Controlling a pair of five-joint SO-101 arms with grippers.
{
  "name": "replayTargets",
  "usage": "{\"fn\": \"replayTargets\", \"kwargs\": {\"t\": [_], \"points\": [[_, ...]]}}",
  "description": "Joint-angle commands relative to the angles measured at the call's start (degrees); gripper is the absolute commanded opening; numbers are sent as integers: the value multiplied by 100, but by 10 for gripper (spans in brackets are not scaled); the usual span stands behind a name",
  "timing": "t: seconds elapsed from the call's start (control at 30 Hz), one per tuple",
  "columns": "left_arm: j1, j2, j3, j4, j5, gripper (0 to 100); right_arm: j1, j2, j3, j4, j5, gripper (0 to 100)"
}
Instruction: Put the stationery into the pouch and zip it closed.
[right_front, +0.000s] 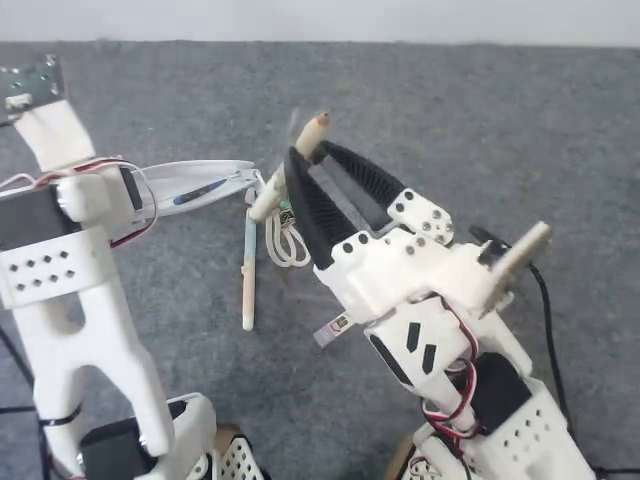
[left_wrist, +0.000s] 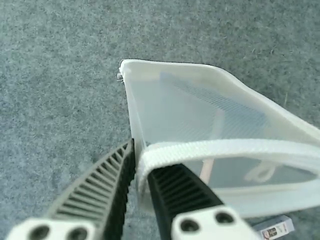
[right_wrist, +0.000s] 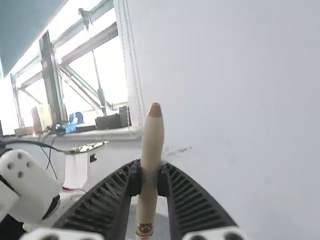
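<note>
The white mesh pouch (right_front: 205, 178) hangs off the carpet with its mouth toward the middle, and a blue item shows through its side. My left gripper (right_front: 140, 195) is shut on its rim; in the left wrist view the fingers (left_wrist: 117, 175) pinch the white zip band of the pouch (left_wrist: 200, 120). My right gripper (right_front: 310, 155) is raised beside the pouch's mouth, shut on a wooden pencil (right_front: 290, 165) that points up and away. In the right wrist view the pencil (right_wrist: 151, 145) stands upright between the jaws of the gripper (right_wrist: 149, 170).
A second pencil (right_front: 248, 272), pale blue and wood, lies on the grey carpet (right_front: 480, 130) below the pouch's mouth. A white looped cord (right_front: 287, 243) lies next to it. A small eraser-like block (right_front: 333, 328) (left_wrist: 274, 230) rests near the right arm's wrist.
</note>
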Motion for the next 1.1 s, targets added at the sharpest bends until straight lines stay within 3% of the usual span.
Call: {"fn": "replayTargets", "kwargs": {"t": [0.0, 0.43, 1.07], "points": [[26, -237, -22, -229, 79, 11, -48, 92, -35, -708, 97, 6], [26, -229, -22, -229, 79, 11, -57, 1930, -18, -2932, 79, 6], [26, -229, -22, -229, 79, 11, -418, 3301, 211, -3398, 97, 6]]}}
